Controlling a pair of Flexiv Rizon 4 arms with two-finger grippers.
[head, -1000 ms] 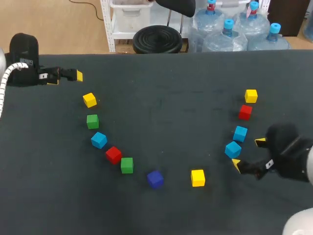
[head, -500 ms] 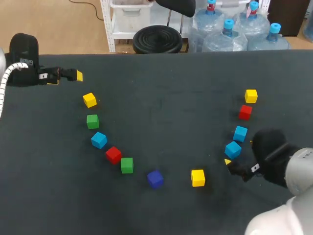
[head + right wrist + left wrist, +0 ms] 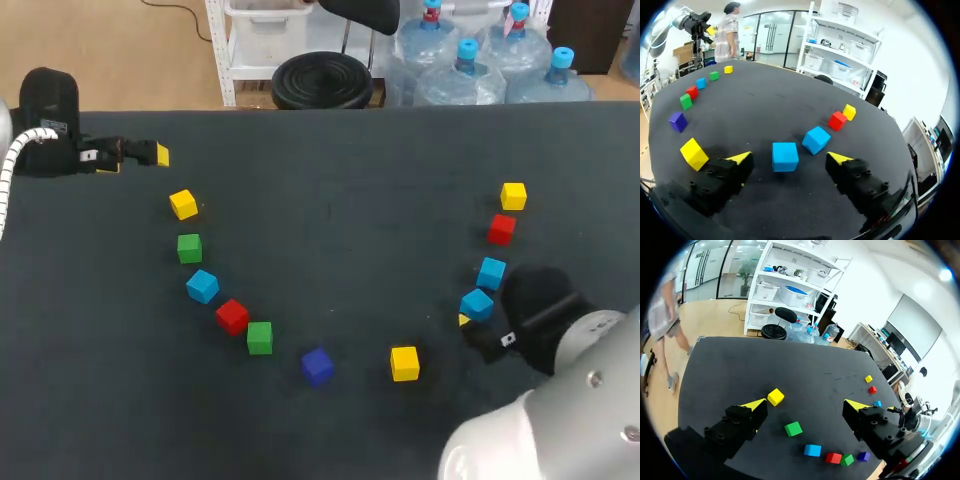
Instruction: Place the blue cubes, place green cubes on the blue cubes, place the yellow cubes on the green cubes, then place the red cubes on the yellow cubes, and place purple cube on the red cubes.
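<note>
table (image 3: 330, 170): plain black
blue cubes (image 3: 477, 304): sky blue
green cubes (image 3: 260, 337): mid green
purple cube (image 3: 317, 365): deep violet
fingertips (image 3: 754, 404): yellow

Count, 11 total: 3 blue cubes (image 3: 202, 286) (image 3: 490, 272) (image 3: 476, 303); 3 yellow cubes (image 3: 183, 204) (image 3: 513, 195) (image 3: 404, 363); 2 green cubes (image 3: 189, 247) (image 3: 260, 337); 2 red cubes (image 3: 232, 316) (image 3: 501, 229); 1 purple cube (image 3: 317, 366). Five lie left of the purple cube, five right.

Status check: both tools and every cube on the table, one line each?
left tool: open, empty.
right tool: open, around one blue cube, not gripping.
blue cubes: three in all, loose, unstacked.
green cubes: two, unstacked.
yellow cubes: three, unstacked.
red cubes: two, unstacked.
purple cube: alone, unstacked.
</note>
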